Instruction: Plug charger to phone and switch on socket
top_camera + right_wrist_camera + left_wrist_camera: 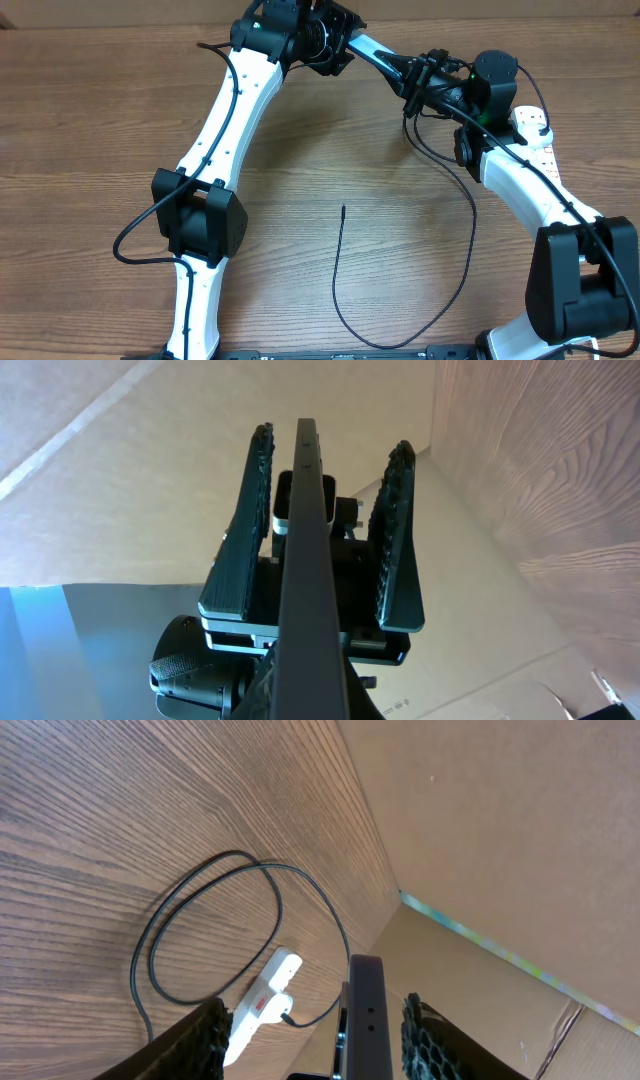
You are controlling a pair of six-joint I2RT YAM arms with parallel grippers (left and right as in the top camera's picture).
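Note:
The phone (380, 55) is held edge-on in the air at the back of the table, between my two grippers. My left gripper (335, 50) is open, with a finger on each side of the phone (367, 1010) and a gap on both sides. The right wrist view shows the left gripper (332, 440) apart from the phone's edge (305, 560). My right gripper (418, 82) is at the phone's other end; its fingers are closed on it. The black charger cable (470, 230) loops across the table, its tip (343, 207) lying free. Its plug (288, 1017) sits in the white power strip (262, 1003), which is at the right (535, 135).
Cardboard walls (500, 820) close off the back and side of the wooden table (100, 120). The cable loop (270, 890) lies on the table to the left of the power strip. Both arms arch over the back half of the table.

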